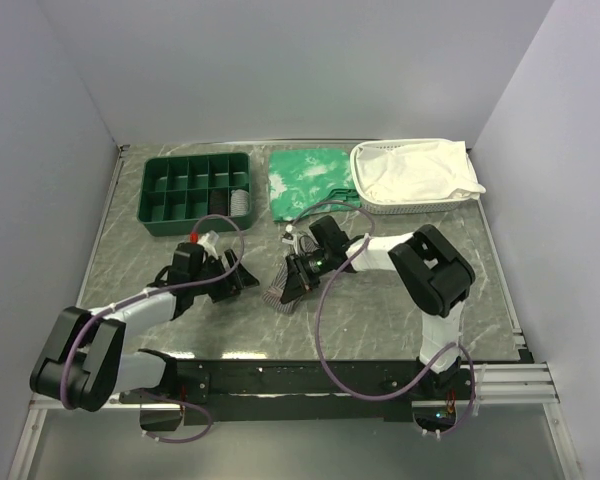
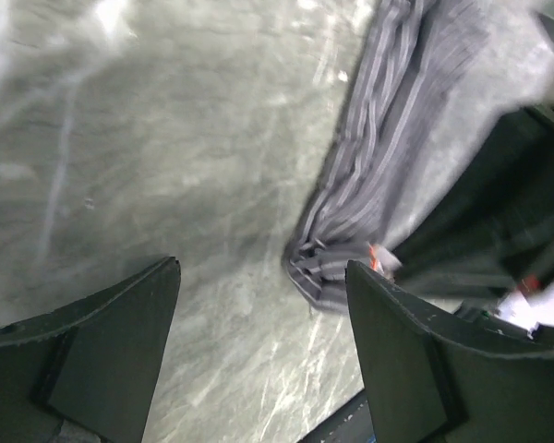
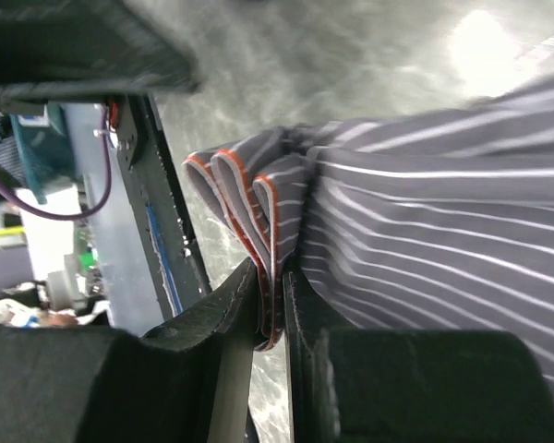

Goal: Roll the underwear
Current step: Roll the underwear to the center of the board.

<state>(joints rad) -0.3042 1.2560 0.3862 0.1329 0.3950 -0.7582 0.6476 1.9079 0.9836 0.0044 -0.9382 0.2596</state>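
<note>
Your right gripper [image 3: 275, 281] is clamped on a folded edge of the underwear [image 3: 425, 231]; your left gripper [image 2: 261, 268] stands apart, underwear at its one o'clock.

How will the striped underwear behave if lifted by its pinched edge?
Probably floppy: the underwear bunches into soft folds at the right gripper. Likely light, since the cloth looks thin. Lifted, it would probably sag and unfold rather than hold shape.

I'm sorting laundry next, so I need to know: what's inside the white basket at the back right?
A white cloth fills the white basket and spills over its right rim. Anything beneath the cloth is covered, so I cannot tell what else is in there.
</note>
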